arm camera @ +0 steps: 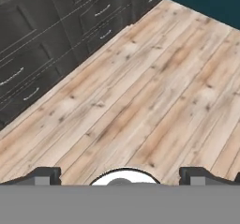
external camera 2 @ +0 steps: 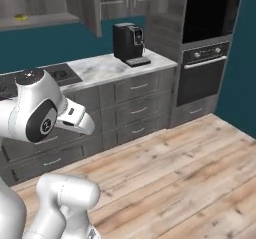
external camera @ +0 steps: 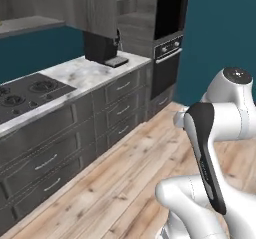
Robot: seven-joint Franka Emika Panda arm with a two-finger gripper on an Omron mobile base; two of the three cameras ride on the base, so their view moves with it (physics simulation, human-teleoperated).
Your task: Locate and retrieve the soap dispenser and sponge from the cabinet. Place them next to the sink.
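Below, pale plank floor [arm camera: 140, 87] — marbled countertop [external camera: 85, 75].

A black coffee machine [external camera 2: 128, 43] stands on the marble bench [external camera: 87, 74], near its right end. Left of it a black stovetop [external camera: 27, 94] is set in the bench. Grey drawers [external camera 2: 131, 104] are below. A built-in oven [external camera 2: 203, 68] stands at right. The floor [arm camera: 140, 101] is light wood.
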